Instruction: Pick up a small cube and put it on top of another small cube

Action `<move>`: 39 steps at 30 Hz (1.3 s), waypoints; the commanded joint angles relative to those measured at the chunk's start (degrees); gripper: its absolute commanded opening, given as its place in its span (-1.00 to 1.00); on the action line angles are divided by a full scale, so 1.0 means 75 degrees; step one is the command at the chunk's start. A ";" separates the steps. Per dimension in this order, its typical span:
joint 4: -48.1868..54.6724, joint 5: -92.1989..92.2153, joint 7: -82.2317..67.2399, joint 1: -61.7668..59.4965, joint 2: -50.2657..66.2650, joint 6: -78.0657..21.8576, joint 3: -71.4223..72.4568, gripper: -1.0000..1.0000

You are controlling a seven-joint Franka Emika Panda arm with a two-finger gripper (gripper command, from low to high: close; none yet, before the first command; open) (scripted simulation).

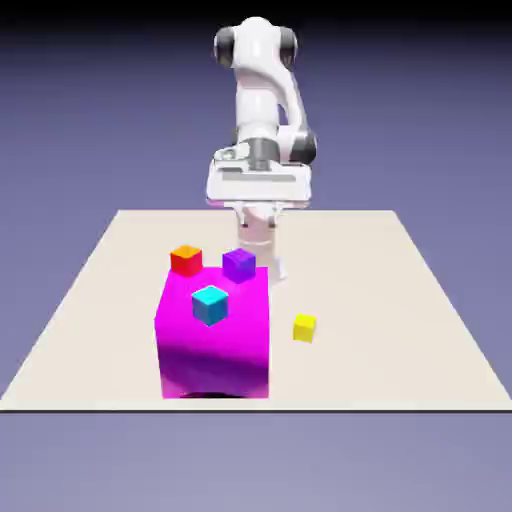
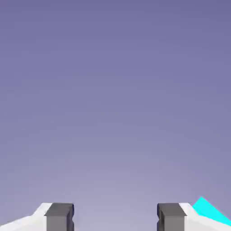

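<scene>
A small cyan cube [image 1: 210, 304] rests on top of a large magenta block [image 1: 215, 345]. At the block's far edge shows a small purple cube [image 1: 238, 264], and an orange cube [image 1: 186, 260] sits by its far left corner. A small yellow cube [image 1: 304, 327] lies on the table to the exterior view's right. My gripper [image 1: 262, 260] hangs behind the magenta block, close to the purple cube. In the hand view my gripper [image 2: 115, 219] is open with only backdrop between its fingertips [image 2: 59, 216]. A cyan corner [image 2: 207, 211] pokes out beside the right fingertip.
The beige table [image 1: 400, 300] ends in a front edge just below the magenta block. The arm's white hand [image 1: 258, 185] stands above the table's far side.
</scene>
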 commanded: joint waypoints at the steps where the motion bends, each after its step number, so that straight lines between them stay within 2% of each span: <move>1: -0.0013 -0.0160 -0.0190 0.0277 0.0248 -0.0187 -0.0079 0.00; 16: -0.0201 -0.2529 -0.3004 0.4373 0.3911 -0.2942 -0.1238 0.00; 25: -0.0013 -0.3254 -0.2405 0.4563 0.5965 -0.1065 -0.1753 0.00; 26: -0.0013 -0.3254 -0.2405 0.4563 0.5966 -0.1065 -0.1753 -1.00; 34: -0.0191 -0.2570 -0.2970 0.4384 0.4029 -0.2835 -0.1268 -1.00; 37: -0.0161 -0.2803 -0.2891 0.4381 0.3860 -0.2853 -0.1066 -1.00; 39: 0.0391 -0.2843 -0.3365 0.4266 0.3805 -0.3311 -0.1259 -1.00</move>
